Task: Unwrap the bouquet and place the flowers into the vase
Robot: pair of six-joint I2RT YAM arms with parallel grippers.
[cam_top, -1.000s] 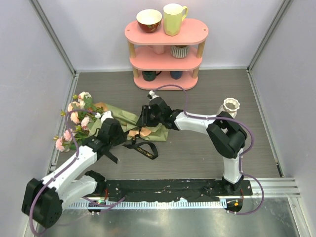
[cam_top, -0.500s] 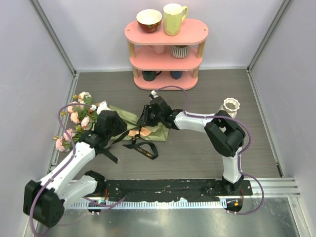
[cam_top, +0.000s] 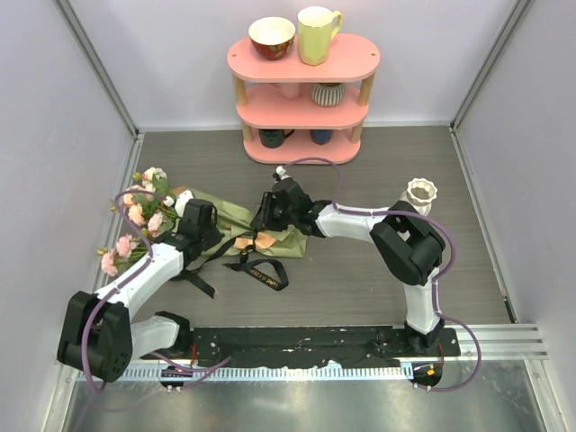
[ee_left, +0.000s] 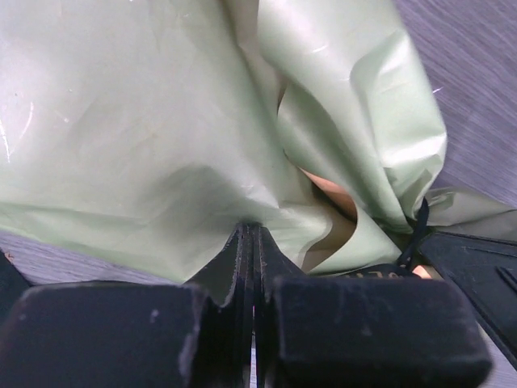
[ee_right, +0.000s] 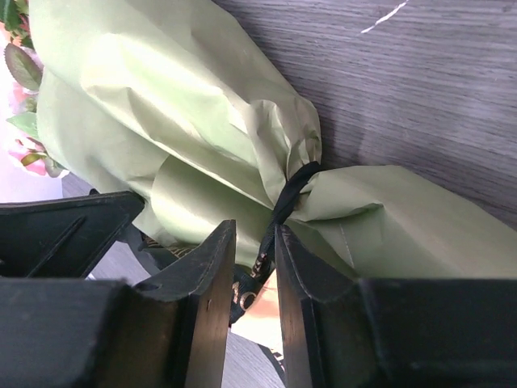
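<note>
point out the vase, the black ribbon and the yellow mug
vase (cam_top: pixel 421 202), top external view, ribbed body under the rim
black ribbon (ee_right: pixel 295 183), right wrist view, on its tight tied loop
yellow mug (cam_top: pixel 315 36), top external view, its side wall

The bouquet (cam_top: pixel 230 212) lies left of centre, with the flowers (cam_top: pixel 139 214) toward the left edge and the black ribbon (cam_top: pixel 264 272) trailing below it. The left gripper (cam_top: pixel 200 219) and the right gripper (cam_top: pixel 268 214) both sit on its paper. The vase (cam_top: pixel 420 192) stands upright at right of centre, well apart.
</note>
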